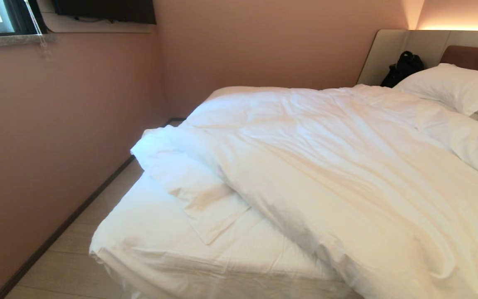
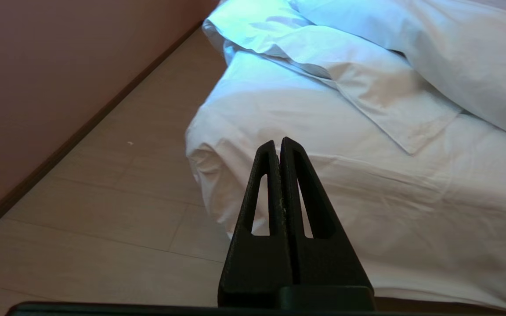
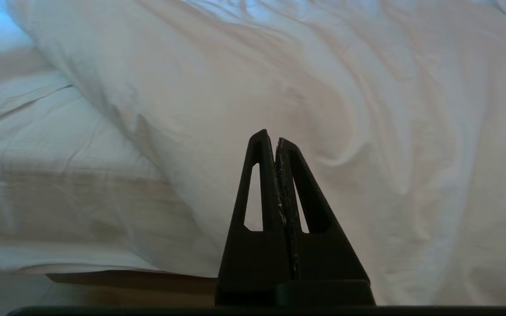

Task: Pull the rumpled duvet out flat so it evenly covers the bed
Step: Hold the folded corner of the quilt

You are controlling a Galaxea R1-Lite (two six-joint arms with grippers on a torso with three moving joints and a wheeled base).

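Duvet (image 1: 347,174) lies rumpled across the bed (image 1: 156,253), bunched toward the right and head side; near-left corner of the mattress sheet (image 1: 152,236) is bare; a folded-back duvet corner (image 1: 189,187) sits on that bare sheet near the left edge. Pillow (image 1: 454,87) at the head, against the headboard (image 1: 392,50); black bag (image 1: 403,68) beside the pillow. Wall (image 1: 56,124) and floor strip (image 1: 73,249) along the bed's left side.

Neither arm shows in the head view. Left gripper (image 2: 278,142) has its fingers pressed together, holding nothing; it hangs off the bed's near-left corner, pointing at the sheet-covered mattress edge, apart from it; the duvet corner lies beyond the tips, farther up the bed, not touched. Right gripper (image 3: 270,135) also closed and empty; it points at the duvet's draped front face where it hangs over the near edge of the bed; duvet fills the view ahead of the tips; contact not clear; bare sheet to one side, brown base (image 3: 130,281) below.
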